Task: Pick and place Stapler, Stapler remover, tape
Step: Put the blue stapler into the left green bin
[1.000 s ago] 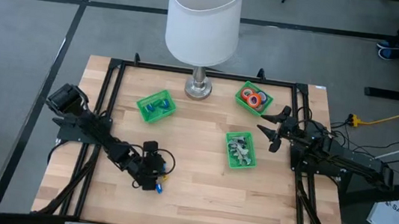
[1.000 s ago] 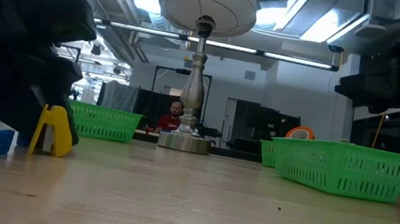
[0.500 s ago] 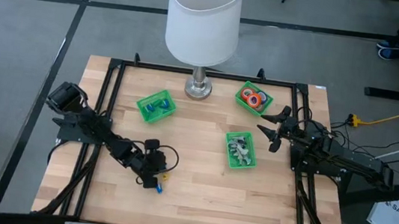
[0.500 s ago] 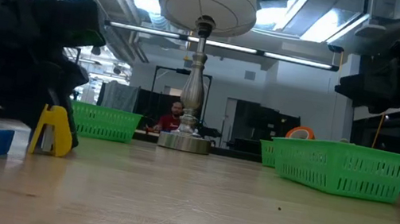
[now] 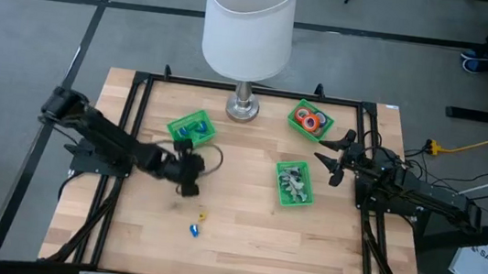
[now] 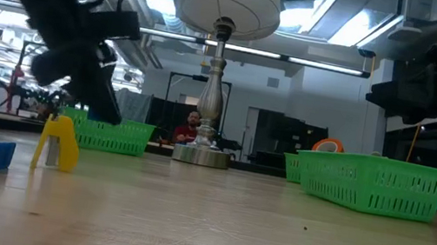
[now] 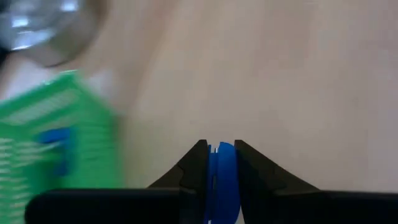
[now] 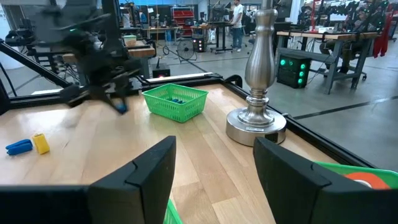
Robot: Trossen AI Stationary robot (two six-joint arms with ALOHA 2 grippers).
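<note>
Sitting across most of the high view is the wooden tabletop point(image 5: 241, 247), with a big white-shaded lamp point(image 5: 249, 22) standing at its far edge. Three green bins are sitting on it: one point(image 5: 191, 129) on the left holding a couple of blue pieces, one point(image 5: 309, 120) at the far right holding the tape point(image 5: 308, 120) rolls in red, orange and blue, and one point(image 5: 293, 183) nearer the middle-right filled with silvery-grey claw-shaped pieces.

Left arm is reaching in from the left side, and the left gripper point(image 5: 190, 172) is hanging above the boards just beside the left bin, clamped tight on a small blue stapler point(image 7: 221, 180) that's showing between its fingers in the left wrist view.

Right gripper point(image 5: 332, 156) is waiting by the right edge, between the tape bin and the claw bin, with its fingers spread wide and nothing in them.

Lying loose on the tabletop nearer the front are a yellow stapler point(image 5: 202, 215) and another blue stapler point(image 5: 194, 230), close together but apart.
</note>
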